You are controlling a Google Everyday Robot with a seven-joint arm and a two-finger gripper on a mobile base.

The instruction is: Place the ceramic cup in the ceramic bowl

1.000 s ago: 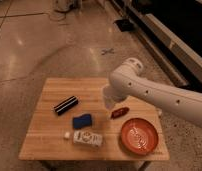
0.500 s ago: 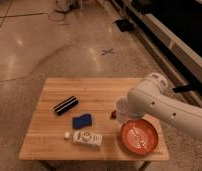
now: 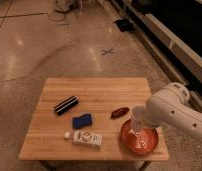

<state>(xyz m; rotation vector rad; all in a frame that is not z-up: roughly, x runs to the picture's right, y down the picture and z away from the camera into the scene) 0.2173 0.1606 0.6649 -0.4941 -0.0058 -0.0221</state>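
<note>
The ceramic cup [image 3: 138, 116], a small pale tumbler, hangs upright at the end of my white arm, just over the far-left part of the ceramic bowl [image 3: 144, 146]. The bowl is a wide orange-red dish at the front right of the wooden table [image 3: 94, 90]. My gripper [image 3: 140, 126] comes in from the right and is shut on the cup. Its fingers are mostly hidden by the cup and the arm's last link. The cup's base is low over the bowl's inside; I cannot tell if it touches.
On the table are a black bar [image 3: 66, 105] at the left, a blue sponge-like block [image 3: 82, 121], a small dark red packet [image 3: 119, 113] beside the bowl, and a white bottle [image 3: 87, 138] near the front edge. Dark shelving runs along the right.
My arm has swung right and toward the table's front, carrying the cup from above the middle of the table to over the bowl and lowering it.
</note>
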